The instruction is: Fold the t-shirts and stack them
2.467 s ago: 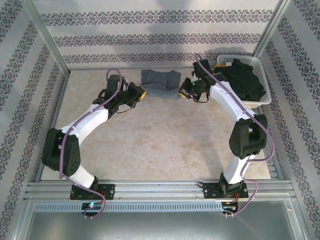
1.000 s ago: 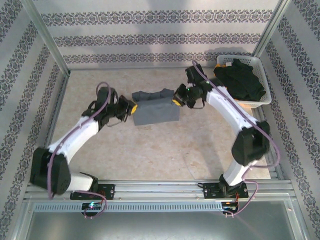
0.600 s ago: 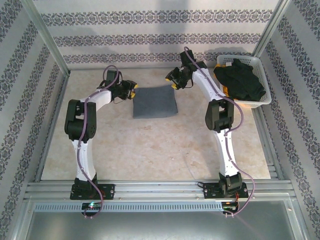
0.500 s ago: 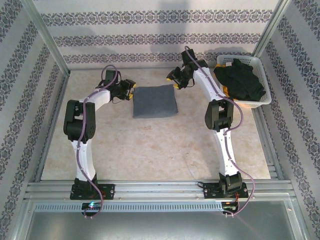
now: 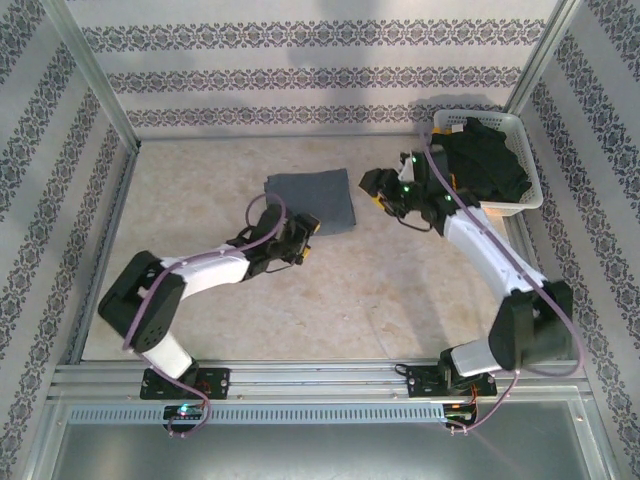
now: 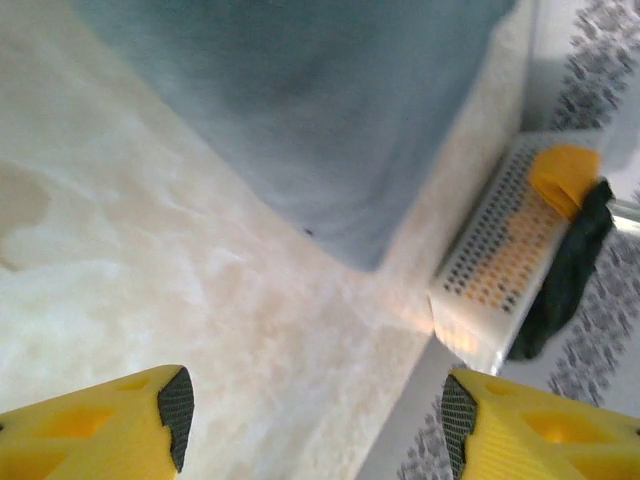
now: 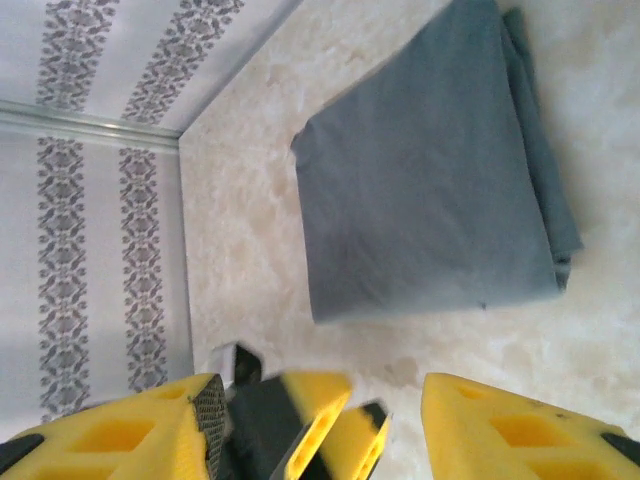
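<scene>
The slate blue-grey t-shirt (image 5: 311, 200) is laid folded flat, centrally toward the far edge of the bench (image 5: 330, 290). The black t-shirt (image 5: 485, 165) is heaped crumpled in the basket (image 5: 490, 116) at the far right corner, beside the orange-yellow t-shirt (image 6: 565, 172).

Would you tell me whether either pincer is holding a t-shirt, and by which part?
Nothing is held: the left pincer and right pincer stand open, neither touching the blue-grey t-shirt.

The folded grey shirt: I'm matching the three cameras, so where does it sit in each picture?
Top external: folded grey shirt at upper centre, on the table.
Left wrist: shirt across the top, left of centre.
Right wrist: shirt in the upper right.
Shared landmark: white basket, right of the shirt in the top and left wrist views.
</scene>
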### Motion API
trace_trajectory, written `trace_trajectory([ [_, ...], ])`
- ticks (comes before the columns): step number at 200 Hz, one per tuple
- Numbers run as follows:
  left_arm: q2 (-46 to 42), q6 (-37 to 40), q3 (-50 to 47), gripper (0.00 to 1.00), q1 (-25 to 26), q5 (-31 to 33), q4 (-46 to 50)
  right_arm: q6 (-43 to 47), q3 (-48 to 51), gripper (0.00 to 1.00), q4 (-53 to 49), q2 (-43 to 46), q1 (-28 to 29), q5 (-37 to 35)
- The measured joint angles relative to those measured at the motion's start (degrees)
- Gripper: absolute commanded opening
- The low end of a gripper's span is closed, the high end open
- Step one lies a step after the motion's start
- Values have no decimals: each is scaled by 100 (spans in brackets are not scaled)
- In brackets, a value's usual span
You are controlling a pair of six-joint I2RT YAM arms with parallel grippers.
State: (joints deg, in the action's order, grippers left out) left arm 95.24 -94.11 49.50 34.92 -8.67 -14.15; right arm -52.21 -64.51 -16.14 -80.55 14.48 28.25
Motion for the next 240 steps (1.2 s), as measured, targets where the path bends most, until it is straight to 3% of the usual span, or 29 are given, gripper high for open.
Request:
trace_trajectory([
  [31,968,-579,87,68,116,708,-911,-168,848,56,149,603,0,122],
  [51,1381,-804,264,63,181,1069,-1357,-170,1016,56,122,898,-2,146],
  [72,1996,-1012,660,43,186,1338,-1987,-179,1047,56,122,1119,-2,210],
  [92,2354,-1220,756,14,201,1611,-2406,-214,1064,55,125,1224,-2,273],
  [102,2529,-1316,776,5,186,1718,-2564,-238,1069,55,120,1248,-2,282],
  [111,2597,-1331,776,0,177,1755,-2704,-260,1069,55,118,1257,-2,291],
  [137,2592,-1344,688,0,-109,1757,-2883,-295,1069,55,74,1259,-2,291],
  [152,2459,-1248,505,0,-522,1574,-2900,-299,1069,55,52,1259,-2,291],
  [177,2129,-863,179,0,-1626,866,-2892,-317,1069,54,55,1250,-2,289],
  [240,2326,673,393,0,-4690,-1744,-2839,-334,981,54,188,763,286,264],
])
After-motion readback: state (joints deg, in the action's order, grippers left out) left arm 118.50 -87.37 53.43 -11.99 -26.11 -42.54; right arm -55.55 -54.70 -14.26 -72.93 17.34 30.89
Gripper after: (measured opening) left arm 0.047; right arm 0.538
